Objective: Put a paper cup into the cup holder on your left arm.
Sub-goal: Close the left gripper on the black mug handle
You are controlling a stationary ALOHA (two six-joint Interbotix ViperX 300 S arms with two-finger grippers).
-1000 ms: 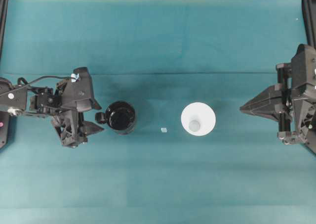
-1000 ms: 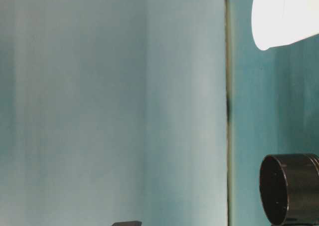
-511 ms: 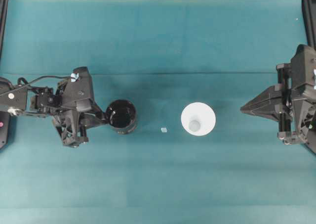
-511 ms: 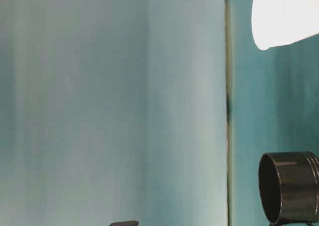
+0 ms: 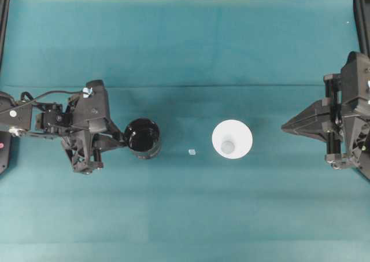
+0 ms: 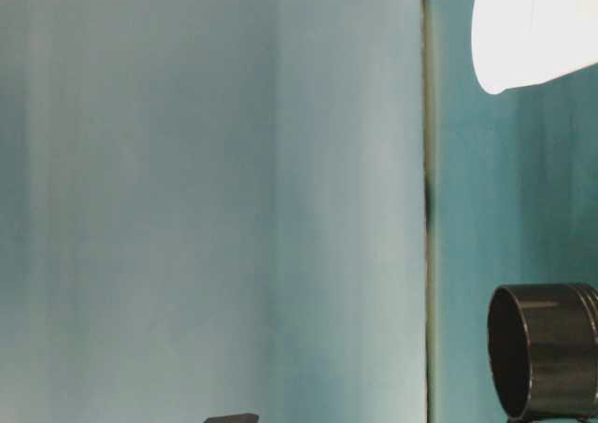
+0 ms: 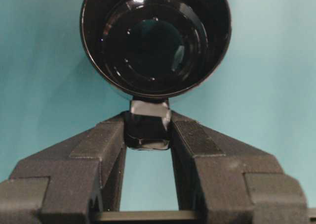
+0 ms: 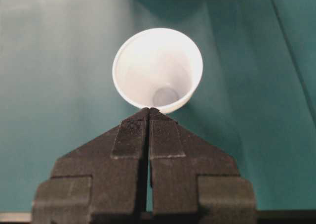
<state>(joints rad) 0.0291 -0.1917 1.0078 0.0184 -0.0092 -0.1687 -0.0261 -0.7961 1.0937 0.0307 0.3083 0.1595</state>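
The glossy black cup holder stands upright left of the table's centre, its empty inside showing in the left wrist view and its mouth at the lower right of the table-level view. My left gripper is shut on the holder's small side handle, both pads pressed against it. The white paper cup stands upright near the middle, empty and untouched. My right gripper is shut with nothing in it, its tips pointing at the cup from the right, well apart from it in the overhead view.
A tiny pale scrap lies on the teal cloth between holder and cup. Black frame posts stand at the back corners. The cup's white side fills the upper right of the table-level view.
My left gripper moved right and closed on the holder's handle. The holder shifted slightly. The cup and the right arm have not moved.
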